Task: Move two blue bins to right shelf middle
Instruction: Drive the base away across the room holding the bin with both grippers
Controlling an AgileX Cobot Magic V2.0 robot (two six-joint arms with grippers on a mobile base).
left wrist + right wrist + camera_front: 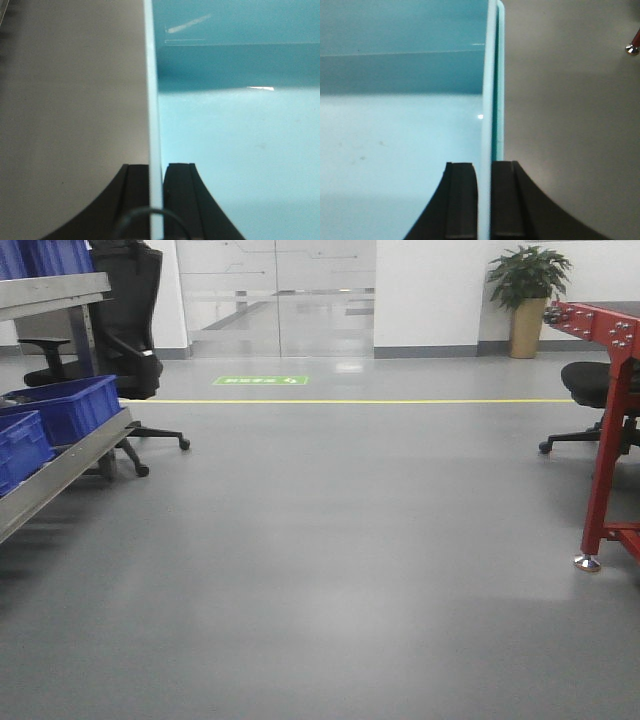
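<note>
Item: large pale sky-blue plastic bin (pixel 235 140), carried between your arms above grey floor, not yet at a shelf. Left gripper (pixel 157 200) is clamped on its left wall; right gripper (pixel 483 200) is clamped on its right wall (pixel 490 75). Handling, by judgement: empty, light, smooth, thin-walled, slightly flexible. Keep grips even at the rim.

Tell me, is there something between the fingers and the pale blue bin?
Nothing visible. The left gripper already clamps the pale blue bin by one side wall, and the right gripper clamps the opposite wall.
</note>
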